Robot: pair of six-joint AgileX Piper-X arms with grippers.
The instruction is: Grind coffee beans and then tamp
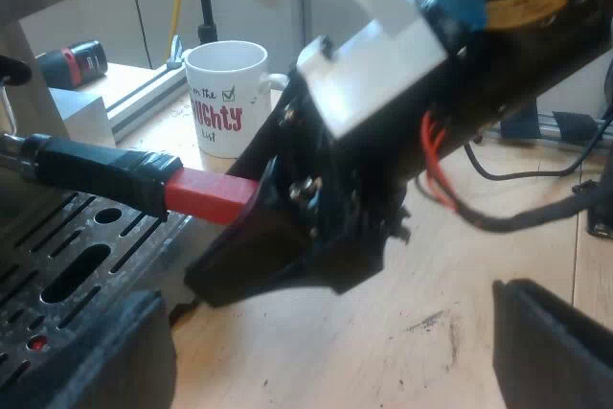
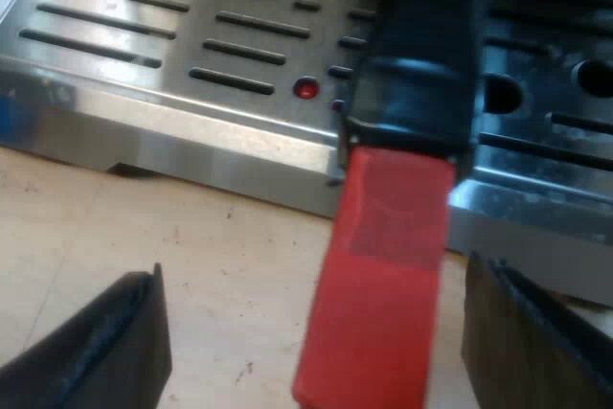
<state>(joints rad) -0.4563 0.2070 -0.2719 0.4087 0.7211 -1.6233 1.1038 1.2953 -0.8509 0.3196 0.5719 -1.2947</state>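
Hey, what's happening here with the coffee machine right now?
The right end effector sits open, its fingers either side of the red end of the holder's handle, which juts out over the slotted drip tray; nothing is gripped yet. The left end effector hangs open nearby, holding nothing. A white mug stands on the table near the tray.

The drip tray (image 1: 67, 265) sits on the table (image 1: 431, 275). The handle (image 1: 105, 170) runs above the tray, and its tip (image 1: 206, 193) sticks out past the tray's edge, over the table. The right gripper (image 2: 311, 284) is at that tip, a finger on each side, both clear of it. The mug (image 1: 225, 93) stands on the table just off the tray, beyond the handle. The left gripper (image 1: 326, 361) hangs with one finger by the tray's edge, the other well out over the table.
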